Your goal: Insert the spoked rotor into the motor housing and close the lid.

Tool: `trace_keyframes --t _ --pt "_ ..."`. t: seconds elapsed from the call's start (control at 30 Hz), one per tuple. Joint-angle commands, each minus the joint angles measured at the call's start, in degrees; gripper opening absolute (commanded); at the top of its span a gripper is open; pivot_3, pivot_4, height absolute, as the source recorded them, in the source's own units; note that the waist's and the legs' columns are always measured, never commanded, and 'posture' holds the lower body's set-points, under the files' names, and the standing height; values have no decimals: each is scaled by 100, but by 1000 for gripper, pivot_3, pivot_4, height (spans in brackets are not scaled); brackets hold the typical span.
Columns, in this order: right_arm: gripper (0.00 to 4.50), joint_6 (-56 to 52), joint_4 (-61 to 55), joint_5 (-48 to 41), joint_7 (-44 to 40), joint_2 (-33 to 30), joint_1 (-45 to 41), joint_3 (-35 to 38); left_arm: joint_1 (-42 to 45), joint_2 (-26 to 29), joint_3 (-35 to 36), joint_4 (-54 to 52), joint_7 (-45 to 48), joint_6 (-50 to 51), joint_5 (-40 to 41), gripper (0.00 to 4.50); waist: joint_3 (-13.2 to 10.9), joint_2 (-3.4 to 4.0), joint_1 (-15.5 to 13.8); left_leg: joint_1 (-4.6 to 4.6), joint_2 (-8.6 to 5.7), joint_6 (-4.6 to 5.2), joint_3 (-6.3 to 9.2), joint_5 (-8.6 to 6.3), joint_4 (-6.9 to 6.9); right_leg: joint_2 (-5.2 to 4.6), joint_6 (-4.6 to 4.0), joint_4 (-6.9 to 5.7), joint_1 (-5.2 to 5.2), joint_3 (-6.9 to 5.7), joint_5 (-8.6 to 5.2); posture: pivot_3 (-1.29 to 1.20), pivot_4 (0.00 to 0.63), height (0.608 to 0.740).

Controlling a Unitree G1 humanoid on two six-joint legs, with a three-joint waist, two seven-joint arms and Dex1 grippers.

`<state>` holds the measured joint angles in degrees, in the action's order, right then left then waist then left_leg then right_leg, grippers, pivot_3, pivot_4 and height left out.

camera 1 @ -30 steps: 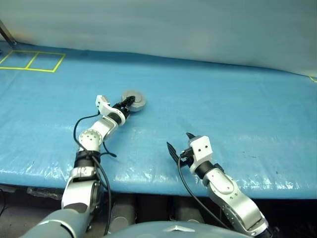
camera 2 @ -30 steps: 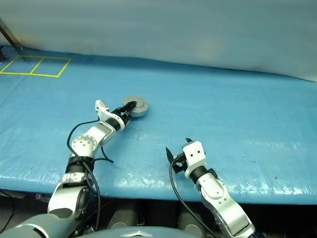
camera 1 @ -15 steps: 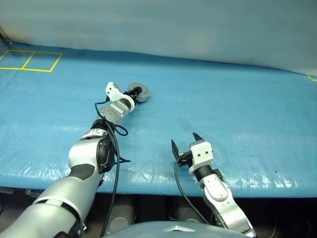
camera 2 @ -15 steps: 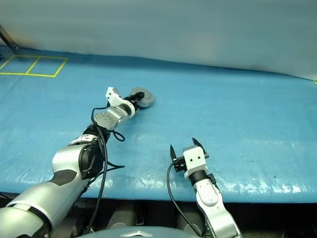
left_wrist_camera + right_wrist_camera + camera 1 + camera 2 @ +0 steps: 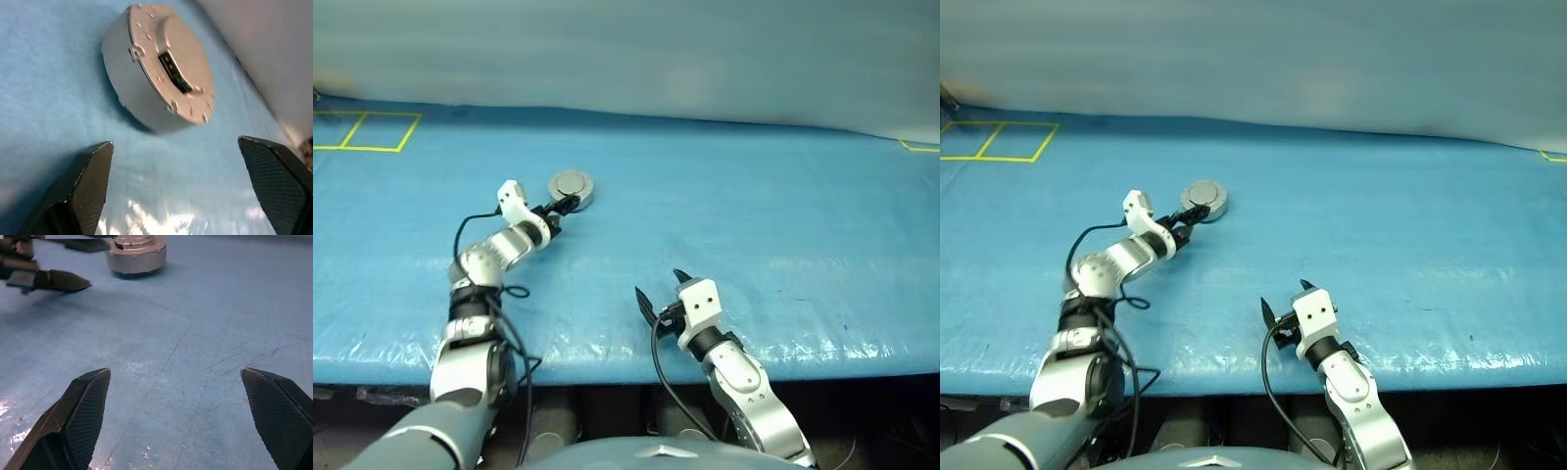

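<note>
On the crinkled glossy blue plastic sheet (image 5: pixel 783 225), the left gripper (image 5: pixel 560 208) spreads its black textured fingers wide, holding nothing, just short of the squat round grey metal motor housing (image 5: pixel 571 188). Its flat silver-grey disc lid (image 5: pixel 173 68) lies closed. Nearer the front edge, the right gripper (image 5: pixel 658 291) gapes fully, empty.

No readable text, label, brand or number anywhere. Only yellow outlined squares (image 5: pixel 362 131) marked on the blue table cover (image 5: pixel 754 215), far beyond the left gripper (image 5: pixel 560 206), bearing no lettering.
</note>
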<state>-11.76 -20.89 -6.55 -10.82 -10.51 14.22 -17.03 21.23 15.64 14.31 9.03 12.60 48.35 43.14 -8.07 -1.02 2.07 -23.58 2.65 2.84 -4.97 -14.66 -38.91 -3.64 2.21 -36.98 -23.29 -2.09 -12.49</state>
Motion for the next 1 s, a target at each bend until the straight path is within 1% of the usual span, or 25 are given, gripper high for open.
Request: trace_keyframes --t 0.03,0.07,0.1,0.13,0.23,0.43,0.5,0.6,0.7,0.77,1.0 --pt "4500 188 -133 -386 -111 183 -116 376 -1169 482 -774 -1500 702 -756 -788 4467 0 4 -18 2 4 1 1 -3 1 -8 -6 -4 -5 -1 -2 0 150 740" --pt "4500 317 -88 -423 -159 211 -137 451 -1534 633 -965 -1830 884 -1226 -1109 4467 -1 10 -28 2 8 -10 4 -3 4 -23 -17 -5 -20 -4 0 0 150 740" --pt "4500 505 -14 -387 -178 228 -160 523 -1918 696 -1050 -2121 1087 -1709 -1318 4467 0 17 -53 3 13 -38 6 -14 5 -24 -25 -4 -35 -6 4 0 150 740" --pt "4500 636 58 -325 -204 209 -183 570 -2232 733 -1099 -2326 1168 -2085 -1521 4467 -1 21 -69 1 16 -43 9 -12 5 -24 -33 -4 -36 -7 9 0 150 740" --pt "4500 835 223 -224 -365 94 -231 627 -2963 582 -1106 -2592 984 -3236 -2218 4467 -6 30 -146 -6 19 -47 10 -7 5 -43 -40 -3 -47 -17 14 0 150 740" --pt "4500 1057 442 133 -484 -88 -277 543 -3776 180 -1238 -2442 702 -5228 -3339 4467 -8 38 -152 -25 12 -34 7 -13 5 -62 -41 4 -61 -31 15 0 150 740" --pt "4500 1021 458 155 -507 -76 -250 513 -3888 83 -1253 -2290 786 -5675 -3399 4467 -9 38 -153 -29 12 -25 3 -17 6 -60 -39 9 -64 -32 13 0 150 740" --pt "4500 882 403 142 -511 -15 -198 473 -3966 110 -1322 -2205 1000 -5770 -3358 4467 -9 38 -153 -38 12 5 2 -4 7 -55 -37 12 -73 -36 12 0 150 740" --pt "4500 636 315 76 -476 74 -157 508 -3922 39 -1297 -2178 1029 -5761 -3275 4467 -9 39 -152 -38 13 6 0 -4 7 -51 -30 12 -74 -46 8 0 150 740" --pt "4500 587 289 128 -485 69 -144 516 -3889 52 -1307 -2165 1087 -5752 -3279 4467 -10 39 -149 -38 13 6 -2 -4 6 -52 -9 11 -75 -48 -4 0 150 740" --pt "4500 460 233 178 -461 78 -73 534 -3883 9 -1319 -2196 1155 -5538 -3169 4467 -10 40 -147 -42 15 8 -1 -5 6 -49 -7 11 -80 -48 -5 0 150 740"
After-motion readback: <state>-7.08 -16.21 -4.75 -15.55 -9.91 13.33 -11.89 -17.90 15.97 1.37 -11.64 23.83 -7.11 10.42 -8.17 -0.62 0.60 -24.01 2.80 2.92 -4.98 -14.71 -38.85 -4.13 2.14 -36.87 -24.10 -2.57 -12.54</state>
